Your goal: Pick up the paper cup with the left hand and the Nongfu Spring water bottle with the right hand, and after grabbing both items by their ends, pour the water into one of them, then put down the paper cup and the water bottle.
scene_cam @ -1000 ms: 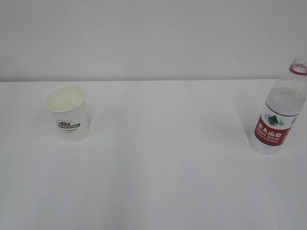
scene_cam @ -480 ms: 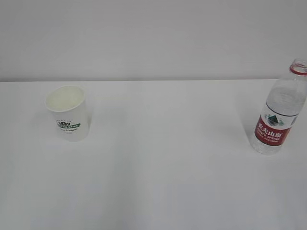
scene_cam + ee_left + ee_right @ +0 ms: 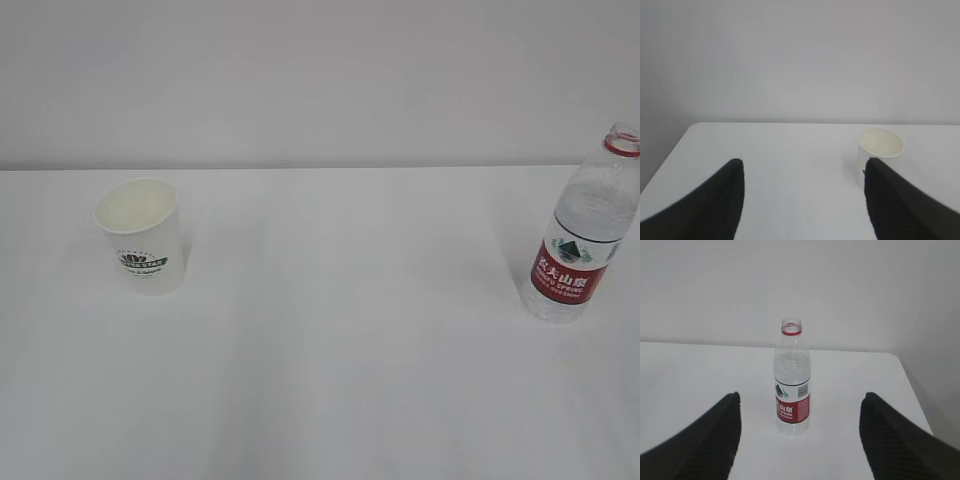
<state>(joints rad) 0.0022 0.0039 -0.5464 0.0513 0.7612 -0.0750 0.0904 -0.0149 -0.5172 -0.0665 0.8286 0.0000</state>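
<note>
Nothing is being held yet: the cup (image 3: pixel 140 235) and bottle (image 3: pixel 583 232) are standing untouched on the bench (image 3: pixel 350 350), well apart. The left claw (image 3: pixel 802 192) and right claw (image 3: pixel 800 427) are both gaping apart, so grasping, pouring and setting down are all remaining.

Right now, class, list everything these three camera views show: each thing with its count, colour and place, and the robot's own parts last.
paper cup: one, white with a dark green logo, cream inside, upright on the left of the table.
Nongfu Spring water bottle: one, clear with a red label and red neck ring, uncapped, upright at the table's right edge.
table: one, white, under both things.
wall: one, pale grey, behind the table.
left hand: one, black, jaws open, short of the cup, which sits off to its right.
right hand: one, black, jaws open, bottle centred ahead of it.
</note>
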